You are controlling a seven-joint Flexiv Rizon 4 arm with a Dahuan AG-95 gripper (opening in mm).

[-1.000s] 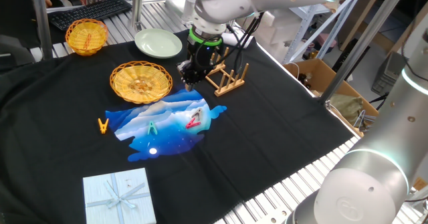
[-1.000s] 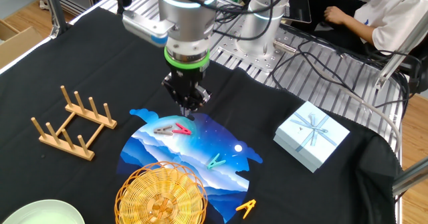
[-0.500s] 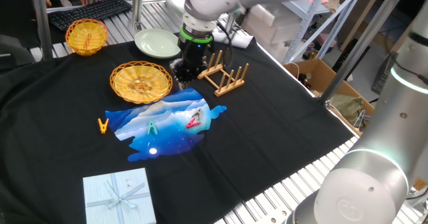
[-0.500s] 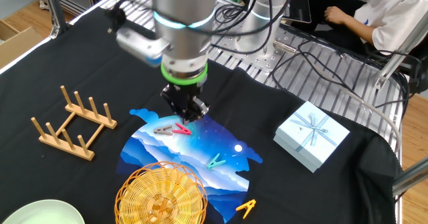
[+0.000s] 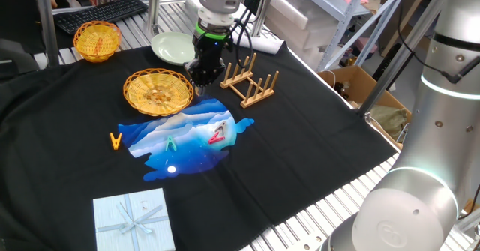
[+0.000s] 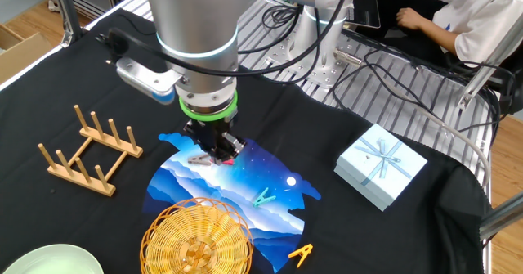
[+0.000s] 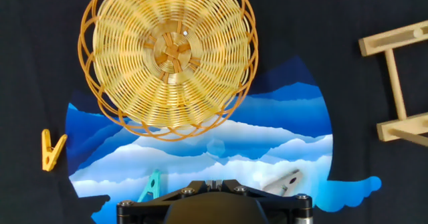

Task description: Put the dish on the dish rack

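The dish (image 5: 157,91) is a wide golden wicker plate lying flat on the black cloth, its edge over the blue mat. It also shows in the other fixed view (image 6: 196,237) and fills the top of the hand view (image 7: 168,53). The dish rack (image 5: 251,82), light wood with upright pegs, stands empty to the right of the dish; it also shows in the other fixed view (image 6: 86,150) and at the right edge of the hand view (image 7: 401,83). My gripper (image 5: 201,84) hangs shut and empty above the mat, between dish and rack, close to the dish's rim (image 6: 214,151) (image 7: 214,182).
A pale green plate (image 5: 178,47) and a small deep yellow basket (image 5: 97,40) sit at the back. A blue mat (image 5: 187,137) carries several clothespins, and an orange one (image 5: 115,140) lies beside it. A pale blue gift box (image 5: 133,219) sits near the front.
My gripper has moved away from the rack toward the dish's rim, staying shut. Dish and rack have not moved.
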